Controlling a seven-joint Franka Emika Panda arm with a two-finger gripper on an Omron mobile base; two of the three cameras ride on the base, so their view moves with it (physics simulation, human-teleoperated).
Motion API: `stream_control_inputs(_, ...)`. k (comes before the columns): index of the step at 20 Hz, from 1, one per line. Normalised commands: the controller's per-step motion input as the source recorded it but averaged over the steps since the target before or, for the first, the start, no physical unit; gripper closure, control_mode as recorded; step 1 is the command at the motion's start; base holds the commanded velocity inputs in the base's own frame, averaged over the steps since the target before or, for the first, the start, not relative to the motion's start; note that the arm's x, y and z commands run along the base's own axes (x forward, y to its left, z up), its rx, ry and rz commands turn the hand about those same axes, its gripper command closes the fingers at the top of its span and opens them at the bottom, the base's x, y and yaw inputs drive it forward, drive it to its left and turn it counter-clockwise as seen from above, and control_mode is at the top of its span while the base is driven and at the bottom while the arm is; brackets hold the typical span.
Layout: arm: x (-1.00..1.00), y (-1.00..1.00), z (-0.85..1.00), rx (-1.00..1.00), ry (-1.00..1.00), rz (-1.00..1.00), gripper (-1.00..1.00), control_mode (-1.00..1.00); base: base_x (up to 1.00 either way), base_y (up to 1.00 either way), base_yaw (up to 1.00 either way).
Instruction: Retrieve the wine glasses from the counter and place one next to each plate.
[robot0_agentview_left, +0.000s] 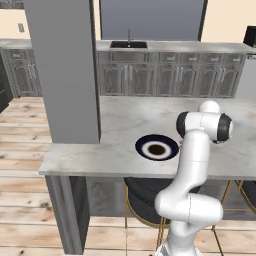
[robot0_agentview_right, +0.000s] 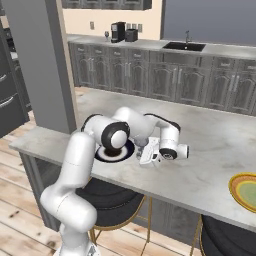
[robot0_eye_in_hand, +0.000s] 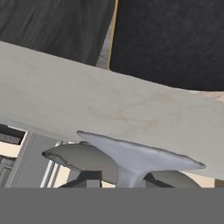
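The island top, the pale marbled slab, is carrying both plates: the navy plate near the front edge, the yellow plate well apart at about 4 o'clock from it in the right base view. The arm is reaching over the island with the gripper low, just beside the navy plate at its 3 o'clock. In the hand view a wine glass is sitting right at the fingers, its foot flaring wide across the picture and the stem running down from it, so the long axis seems to be lying across the gripper's own line; whether it is standing upright on the top I cannot tell. The gripper seems to be pinching the stem, though the fingertips themselves are hidden, so I cannot tell for sure. Judgement: the first glass is being set beside the navy plate, not yet let go. On the far counter, at 11 o'clock, a second glass is waiting; the yellow plate is lacking one.
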Motion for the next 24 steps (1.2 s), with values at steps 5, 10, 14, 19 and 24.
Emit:
stream_control_inputs(5,0.00,-0.16,-0.05,0.00,-0.02,0.00,-1.00,-1.00,0.00,0.00,0.00)
stream_control_inputs(10,0.00,-0.13,0.00,0.00,-0.02,0.00,-1.00,-1.00,0.00,0.00,0.00)
stream_control_inputs(14,0.00,-0.28,0.00,0.01,0.00,0.00,-1.00,-1.00,0.00,0.00,0.00)
stream_control_inputs(19,0.00,-0.30,0.00,0.02,0.02,-0.01,-1.00,-1.00,0.00,0.00,0.00)
stream_control_inputs(24,-0.34,-0.27,0.29,0.07,0.01,-0.09,-1.00,-1.00,0.00,0.00,0.00)
